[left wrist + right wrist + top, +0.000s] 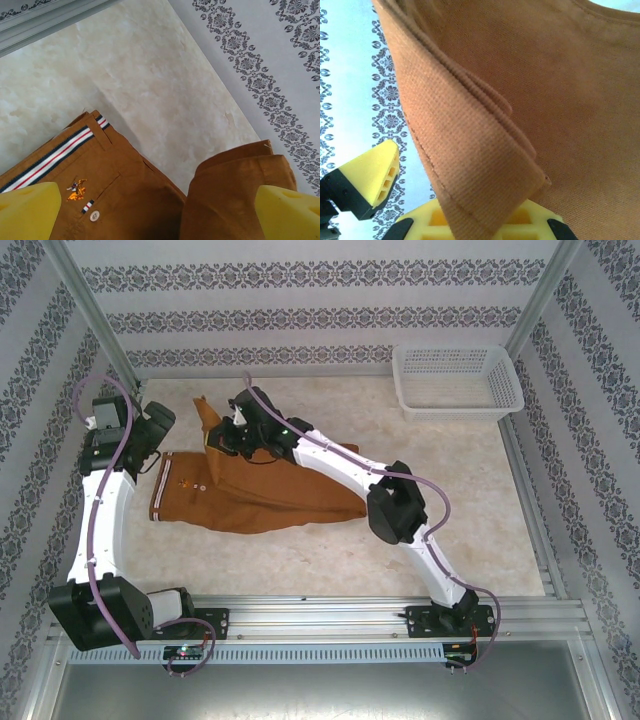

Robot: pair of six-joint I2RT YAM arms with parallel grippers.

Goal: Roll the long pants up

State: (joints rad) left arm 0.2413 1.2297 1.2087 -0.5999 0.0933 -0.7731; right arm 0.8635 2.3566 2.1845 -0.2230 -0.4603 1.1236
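Note:
The rust-brown long pants (270, 490) lie folded on the table's left half, with the striped waistband (50, 157) at the left. One leg end (205, 412) stands raised at the back left. My right gripper (222, 435) is at that leg end. In the right wrist view the hem (470, 150) is pinched between the two yellow fingers at the bottom, and the yellow finger (375, 175) at the left is my left gripper's. My left gripper (158, 430) hovers over the waistband and pocket button (94, 216), its jaws wide apart and empty (160, 212).
A white mesh basket (457, 380) stands at the back right corner. Patterned walls close in the back and sides, and the left wall is close to the left arm. Bare marble tabletop (450, 510) stretches right of the pants.

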